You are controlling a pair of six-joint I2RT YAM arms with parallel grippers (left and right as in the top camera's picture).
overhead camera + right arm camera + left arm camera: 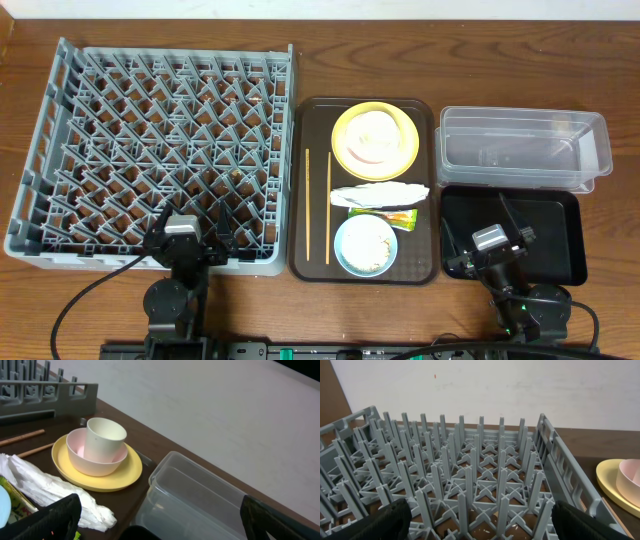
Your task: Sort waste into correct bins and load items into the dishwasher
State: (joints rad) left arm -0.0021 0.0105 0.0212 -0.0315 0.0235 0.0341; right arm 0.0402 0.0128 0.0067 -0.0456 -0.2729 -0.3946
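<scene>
The grey dishwasher rack [160,150] fills the left. My left gripper [192,228] hovers open over its near edge, pegs [470,470] between the fingers. A brown tray [310,170] holds the yellow plate [400,155], on which a pink bowl [95,457] holds the cream cup [102,435]. Also on the tray lie the chopsticks [327,205], white wrapper [380,195], green-yellow packet [400,216] and light blue bowl [343,258] holding rice crumbs [366,245]. My right gripper [485,238] is open and empty above the black tray bin [545,230], facing the clear tub [200,495].
The clear tub [525,150] stands behind the black tray at the right. Wooden table [600,300] shows round everything. A pale wall [495,390] rises behind the rack. Both arm bases and cables sit at the front edge.
</scene>
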